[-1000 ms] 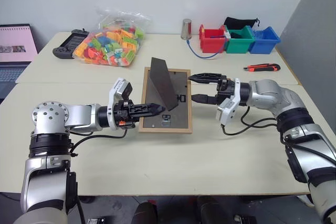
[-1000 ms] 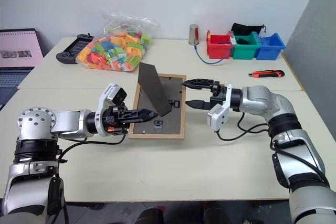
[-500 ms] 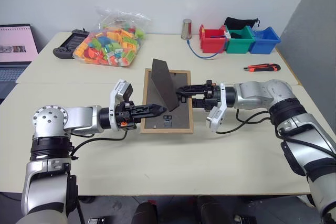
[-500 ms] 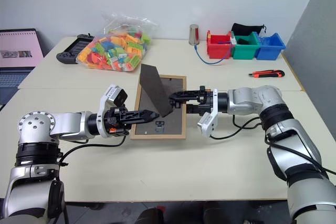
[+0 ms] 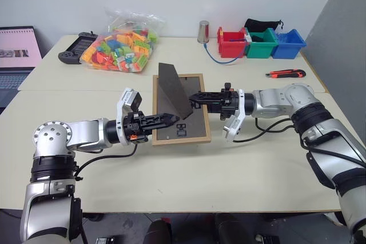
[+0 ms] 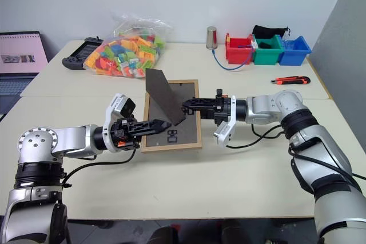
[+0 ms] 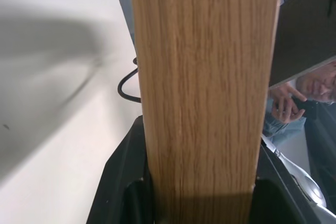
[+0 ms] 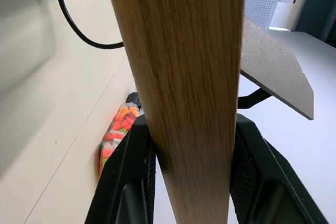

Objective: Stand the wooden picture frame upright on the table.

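Cream table (image 5: 171, 181) seen with laptop (image 5: 17, 50) at far left, bag of coloured bricks (image 5: 123, 41) behind. Left gripper (image 5: 171, 119) is clamped on the left rail of the wooden picture frame (image 5: 194, 138). Frame is held mid-table, back panel up, dark stand (image 5: 174, 90) folded out. Right gripper (image 5: 195, 98) is closed on the frame's right rail. Coloured bins (image 5: 260, 44) and cutter (image 5: 285, 74) sit at far right.

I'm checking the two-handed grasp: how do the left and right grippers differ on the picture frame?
The left gripper clamps the wooden picture frame's left rail near its front end; the right gripper clamps the right rail about midway. The left reaches rightward, the right leftward. Both are shut on wood beside the raised stand.
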Controlling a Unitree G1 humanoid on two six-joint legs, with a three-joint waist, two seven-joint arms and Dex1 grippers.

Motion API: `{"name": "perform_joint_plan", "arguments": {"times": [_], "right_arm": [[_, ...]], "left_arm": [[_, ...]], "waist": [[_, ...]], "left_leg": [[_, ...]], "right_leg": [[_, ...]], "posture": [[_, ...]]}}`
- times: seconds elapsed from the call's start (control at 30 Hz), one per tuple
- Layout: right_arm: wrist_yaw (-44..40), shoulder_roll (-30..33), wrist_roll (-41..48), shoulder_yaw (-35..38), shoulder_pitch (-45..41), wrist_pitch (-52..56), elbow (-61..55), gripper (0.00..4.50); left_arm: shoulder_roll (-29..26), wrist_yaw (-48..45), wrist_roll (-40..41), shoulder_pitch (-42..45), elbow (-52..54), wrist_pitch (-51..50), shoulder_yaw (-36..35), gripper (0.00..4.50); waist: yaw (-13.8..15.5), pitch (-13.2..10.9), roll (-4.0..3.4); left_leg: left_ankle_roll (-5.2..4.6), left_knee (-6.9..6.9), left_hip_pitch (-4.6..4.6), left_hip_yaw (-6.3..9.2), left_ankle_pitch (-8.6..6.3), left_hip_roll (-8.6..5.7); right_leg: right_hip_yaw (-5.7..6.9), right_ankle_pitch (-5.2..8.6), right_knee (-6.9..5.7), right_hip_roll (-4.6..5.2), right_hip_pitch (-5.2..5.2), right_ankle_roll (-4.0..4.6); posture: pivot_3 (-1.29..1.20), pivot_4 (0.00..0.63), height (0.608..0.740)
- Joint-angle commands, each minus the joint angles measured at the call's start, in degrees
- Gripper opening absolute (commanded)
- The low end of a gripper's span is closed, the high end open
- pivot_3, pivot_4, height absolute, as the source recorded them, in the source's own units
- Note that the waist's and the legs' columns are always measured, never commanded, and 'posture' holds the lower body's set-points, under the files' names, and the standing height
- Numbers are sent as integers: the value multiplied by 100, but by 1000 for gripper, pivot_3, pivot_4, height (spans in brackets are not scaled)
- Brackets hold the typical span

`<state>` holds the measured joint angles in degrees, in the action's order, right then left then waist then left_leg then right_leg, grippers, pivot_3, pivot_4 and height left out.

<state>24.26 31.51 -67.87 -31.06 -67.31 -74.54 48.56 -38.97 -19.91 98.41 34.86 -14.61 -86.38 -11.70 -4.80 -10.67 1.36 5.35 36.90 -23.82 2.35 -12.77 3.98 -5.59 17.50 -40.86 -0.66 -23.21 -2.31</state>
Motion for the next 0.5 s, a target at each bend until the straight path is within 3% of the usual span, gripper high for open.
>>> {"name": "perform_joint_plan", "arguments": {"times": [0.03, 0.37, 0.5], "right_arm": [[134, 31, 412, 53, -157, -77, 9, 1411], [-249, 63, 1085, 92, -98, -106, 608, 1411], [-910, 52, 1772, 132, 1, -280, 1213, 1411]], "left_arm": [[-174, -249, -296, 18, 378, 110, -101, 2461], [-785, -742, -867, -91, 899, 351, -540, 4481], [-1456, -1168, -1687, -380, 1374, 874, -907, 4493]], "waist": [[-2, 0, 0], [-16, 0, 0], [-32, -2, 4]], "left_leg": [[0, 0, 0, 0, 0, -1], [-1, -2, -1, 2, 0, -4], [-1, -4, 0, 1, 0, -4]], "right_leg": [[0, 0, 0, 0, 0, 0], [0, 0, 1, 3, 1, 0], [0, 0, 1, 3, 1, 0]], "posture": [[0, 150, 740], [0, 150, 740], [0, 150, 740]]}}
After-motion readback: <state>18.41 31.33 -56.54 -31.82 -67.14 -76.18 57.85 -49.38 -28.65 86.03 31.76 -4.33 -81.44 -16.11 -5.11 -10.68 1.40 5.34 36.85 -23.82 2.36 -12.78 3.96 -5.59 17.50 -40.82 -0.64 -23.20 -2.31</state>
